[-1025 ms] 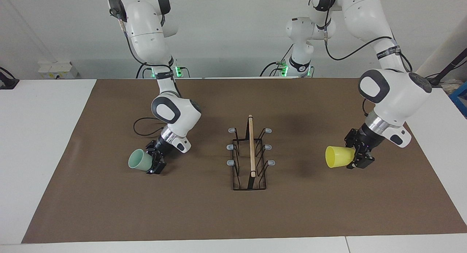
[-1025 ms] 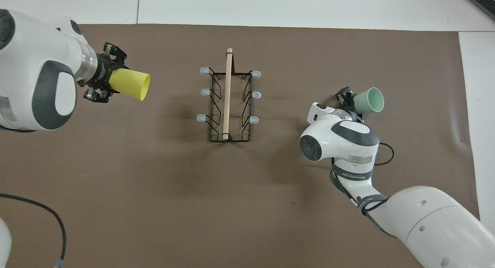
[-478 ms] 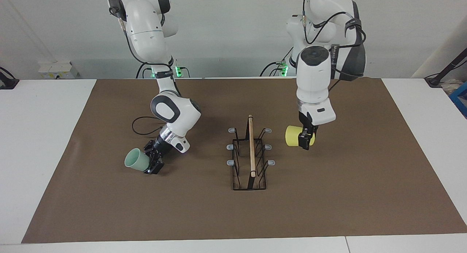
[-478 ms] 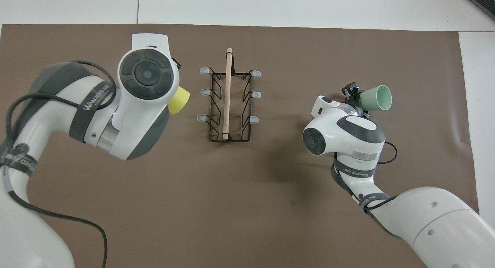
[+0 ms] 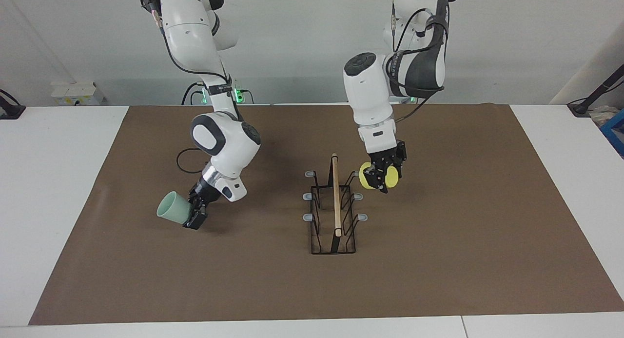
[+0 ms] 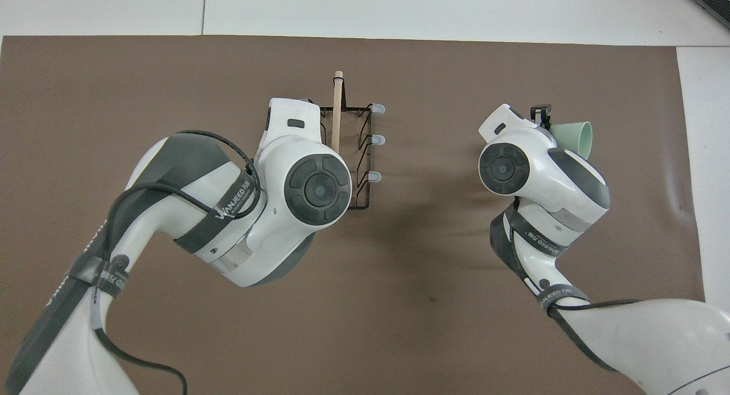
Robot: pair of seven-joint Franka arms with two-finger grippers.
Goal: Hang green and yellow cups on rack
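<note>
The jaws of the left gripper (image 5: 381, 178) are closed on the yellow cup (image 5: 370, 176), which lies on its side in the grip. The cup hangs in the air just beside the rack (image 5: 334, 208), at the rack's side toward the left arm's end of the desk, close to the grey peg (image 5: 357, 174) that is nearest to the robots on that side. I cannot tell if the cup touches this peg. In the overhead view the big white body of the left arm (image 6: 296, 178) covers the cup and half of the rack (image 6: 356, 150), so there the cup is hidden.

The jaws of the right gripper (image 5: 196, 213) are closed on the pale green cup (image 5: 171, 212). This cup is tilted, its open mouth turned toward the right arm's end of the desk, and it is held low over the brown mat (image 5: 438, 260), well apart from the rack. In the overhead view only its mouth end (image 6: 577, 138) comes out from under the right arm's wrist.

The rack stands in the middle of the mat, with the light wooden rod (image 5: 336, 194) along its top. No cup hangs on its pegs yet. The white desk (image 5: 48, 182) shows around the mat.
</note>
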